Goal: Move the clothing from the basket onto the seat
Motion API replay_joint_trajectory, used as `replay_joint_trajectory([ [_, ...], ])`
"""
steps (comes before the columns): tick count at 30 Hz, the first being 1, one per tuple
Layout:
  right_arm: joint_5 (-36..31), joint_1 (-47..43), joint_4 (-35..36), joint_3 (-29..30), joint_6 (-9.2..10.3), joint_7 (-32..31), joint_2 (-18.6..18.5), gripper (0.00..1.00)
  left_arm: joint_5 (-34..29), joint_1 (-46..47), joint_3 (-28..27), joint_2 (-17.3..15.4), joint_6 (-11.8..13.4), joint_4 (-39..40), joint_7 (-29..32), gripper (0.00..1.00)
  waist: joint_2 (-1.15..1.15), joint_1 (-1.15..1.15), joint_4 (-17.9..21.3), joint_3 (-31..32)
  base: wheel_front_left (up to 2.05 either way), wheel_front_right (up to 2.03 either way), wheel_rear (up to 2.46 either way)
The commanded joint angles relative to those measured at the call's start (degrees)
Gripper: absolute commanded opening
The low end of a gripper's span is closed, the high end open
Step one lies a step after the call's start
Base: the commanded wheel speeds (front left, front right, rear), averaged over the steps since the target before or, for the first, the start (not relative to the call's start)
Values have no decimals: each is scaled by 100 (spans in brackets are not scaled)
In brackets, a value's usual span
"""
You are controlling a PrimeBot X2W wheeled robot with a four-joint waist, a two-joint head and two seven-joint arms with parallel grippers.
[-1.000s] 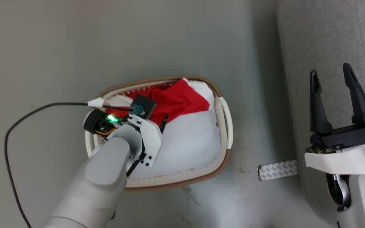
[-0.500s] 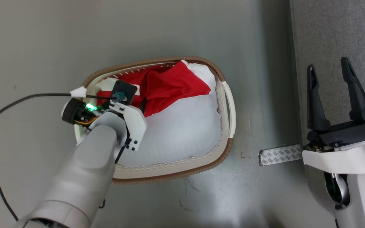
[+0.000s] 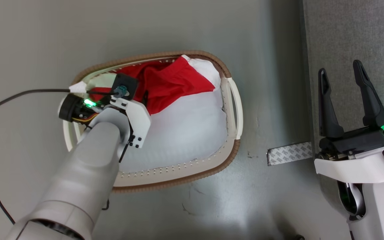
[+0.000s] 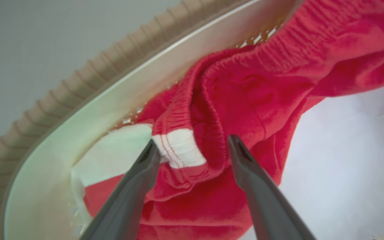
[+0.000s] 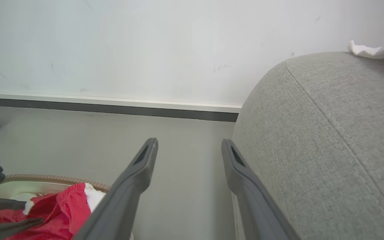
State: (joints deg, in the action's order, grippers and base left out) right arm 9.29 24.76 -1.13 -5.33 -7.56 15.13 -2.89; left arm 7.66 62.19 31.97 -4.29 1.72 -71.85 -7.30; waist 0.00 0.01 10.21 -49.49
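The left gripper [image 4: 192,141] is hanging inside the basket [image 3: 178,173] with its fingers spread. They are straddling a bunched fold of the clothing [image 4: 245,93], right at the elastic waistband and its white stripe. Nothing is being pinched yet.

To do this grab well, I'd say the fingers want to sink a little deeper, so the whole fold is lying between them. Then they should close firmly and lift straight up, keeping the fabric clear of the rim.

The basket is sitting on the floor near the seat [image 3: 352,33], holding the red garment heaped at its far end on a white pad [image 3: 185,133]. The right gripper [image 3: 339,68] is hanging spread wide and empty over the seat's edge. A white cloth [image 5: 375,50] is lying on top of the seat, too close to the picture's edge to say whether it's a garment.
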Motion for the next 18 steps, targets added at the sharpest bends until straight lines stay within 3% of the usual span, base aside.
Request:
replay_joint_trajectory([
  [1,38,74,34,0,15,2,1,100,-56,108,22,-63,62,-20,-58,100,0,-1,40,-51,0,0,0],
  [2,29,74,35,3,15,2,1,100,-75,135,44,-79,81,-31,-98,80,0,-1,54,-75,0,0,0],
  [3,18,73,40,8,15,2,1,100,-74,155,50,-88,115,-38,-158,38,0,-1,65,-98,0,0,0],
  [4,0,71,43,20,15,2,1,100,-65,174,52,-99,131,-47,-201,7,0,-1,72,-114,0,0,0],
  [5,-12,67,46,32,15,2,1,100,-66,193,63,-104,148,-58,-242,0,0,-1,77,-126,0,0,0],
  [12,-27,-5,-51,120,15,2,2,100,96,126,51,-44,92,-104,-415,0,0,-1,-19,39,0,0,0],
  [18,-7,-120,-244,132,15,2,-1,100,397,-292,-83,65,-22,-70,-666,0,0,-1,-235,637,0,0,0],
])
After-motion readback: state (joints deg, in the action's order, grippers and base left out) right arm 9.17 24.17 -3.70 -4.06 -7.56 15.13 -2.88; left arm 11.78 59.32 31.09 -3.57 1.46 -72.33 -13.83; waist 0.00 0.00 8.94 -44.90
